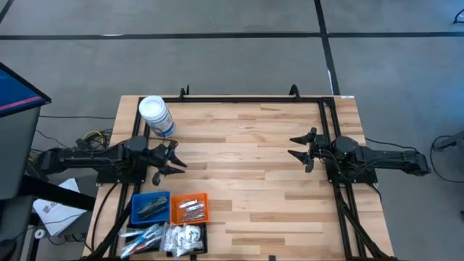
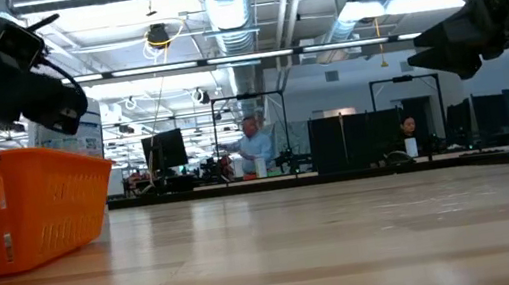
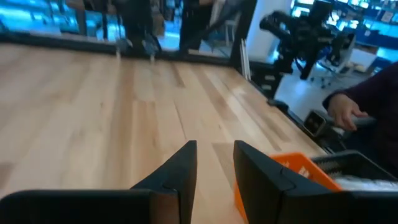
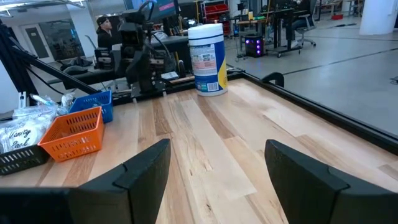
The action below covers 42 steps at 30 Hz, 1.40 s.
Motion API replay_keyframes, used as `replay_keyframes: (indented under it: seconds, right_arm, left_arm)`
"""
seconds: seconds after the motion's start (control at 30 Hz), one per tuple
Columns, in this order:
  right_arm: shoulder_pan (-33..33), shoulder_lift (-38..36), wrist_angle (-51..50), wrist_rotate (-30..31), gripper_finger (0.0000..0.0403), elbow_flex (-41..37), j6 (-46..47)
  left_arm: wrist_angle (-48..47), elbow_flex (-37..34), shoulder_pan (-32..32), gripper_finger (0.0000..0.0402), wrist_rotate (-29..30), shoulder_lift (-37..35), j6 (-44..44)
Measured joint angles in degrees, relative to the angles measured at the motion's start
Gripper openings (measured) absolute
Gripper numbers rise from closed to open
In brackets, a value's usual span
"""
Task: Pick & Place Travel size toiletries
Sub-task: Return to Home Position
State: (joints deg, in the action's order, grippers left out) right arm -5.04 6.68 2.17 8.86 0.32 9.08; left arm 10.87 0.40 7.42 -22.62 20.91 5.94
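Seeing the left gripper (image 1: 178, 154) hanging over the table's left side, fingers a little apart, pinching nothing. Spotting the travel size toiletries (image 1: 190, 209) sitting in the blue basket (image 1: 151, 194), orange basket (image 1: 174, 210) and black baskets (image 1: 205, 233) just beside that arm. Finding the right gripper (image 1: 292, 146) well across the table, partly open, empty too.

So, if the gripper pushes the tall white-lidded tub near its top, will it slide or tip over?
Probably tip: the tub stands upright and is taller than wide. Once down, its round body would likely roll on the smooth wooden table. Its weight cannot be judged.
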Motion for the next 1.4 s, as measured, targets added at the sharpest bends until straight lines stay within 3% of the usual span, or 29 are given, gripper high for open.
replay_keyframes:
  seconds: [0.4,0.6,1.4]
  right_arm:
    - [0.0,0.0,0.0,0.0,0.0255,0.0,0.0]
    - [0.0,0.0,0.0,0.0,0.0255,0.0,0.0]
    - [0.0,0.0,0.0,0.0,0.0255,0.0,0.0]
  left_arm:
    - [-3.2,0.0,5.9,0.01,-1.0,-10.3,0.2]
    - [-2.9,0.0,5.9,0.01,4.8,-15.0,0.4]
    - [-2.5,0.0,5.7,0.01,5.1,-12.5,3.7]
